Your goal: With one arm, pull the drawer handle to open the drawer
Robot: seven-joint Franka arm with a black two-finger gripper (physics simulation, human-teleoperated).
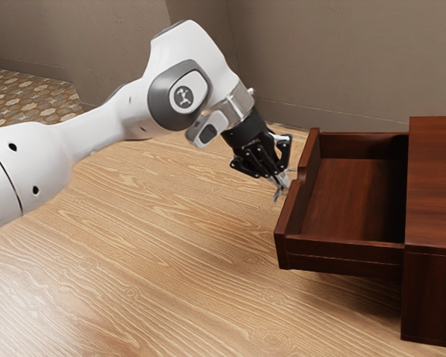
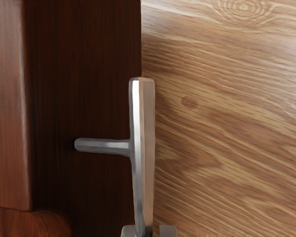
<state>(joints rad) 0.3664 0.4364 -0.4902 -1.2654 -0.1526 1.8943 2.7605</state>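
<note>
A dark wooden drawer (image 1: pixel 349 201) stands pulled far out of its cabinet (image 1: pixel 431 223), its inside bare. A slim metal handle (image 1: pixel 279 192) sticks out from the drawer front (image 1: pixel 299 195). My black gripper (image 1: pixel 282 178) is at that handle, fingers closed around it from two sides. In the wrist view the handle bar (image 2: pixel 141 148) runs lengthwise on a short post off the drawer front (image 2: pixel 84 74). My gripper (image 2: pixel 149 231) has a fingertip (image 2: pixel 129 230) on one side of the bar and one on the other.
The cabinet and drawer rest on a light wood-grain surface (image 1: pixel 171 268) that stretches wide toward the exterior view's left and front. Grey walls (image 1: pixel 342 52) rise behind. A patterned floor patch (image 1: pixel 26 97) lies at the far left.
</note>
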